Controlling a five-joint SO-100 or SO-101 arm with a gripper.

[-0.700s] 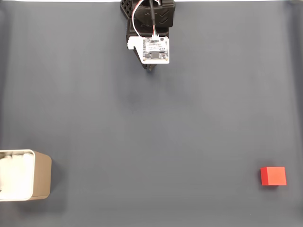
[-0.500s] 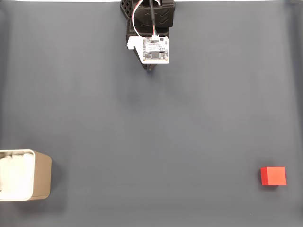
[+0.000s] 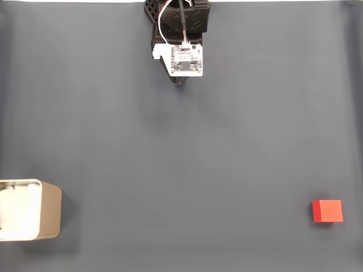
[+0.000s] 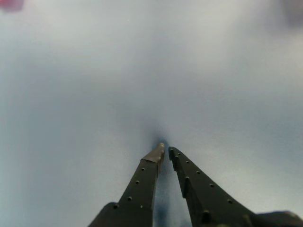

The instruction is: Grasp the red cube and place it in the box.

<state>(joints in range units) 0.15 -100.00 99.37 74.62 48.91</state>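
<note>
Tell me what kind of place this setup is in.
Probably a tabletop rig for robot practice, not a lived-in room: a plain dark grey mat, a lone red cube, a box at the mat's left edge, and the arm's gripper with an exposed circuit board.

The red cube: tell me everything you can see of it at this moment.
The red cube is a small, bright red, matte block with sharp edges. In the fixed view it sits flat on the dark grey table near the lower right, alone, with nothing touching it. A blurred red patch at the wrist view's top left corner is probably the same cube.
</note>
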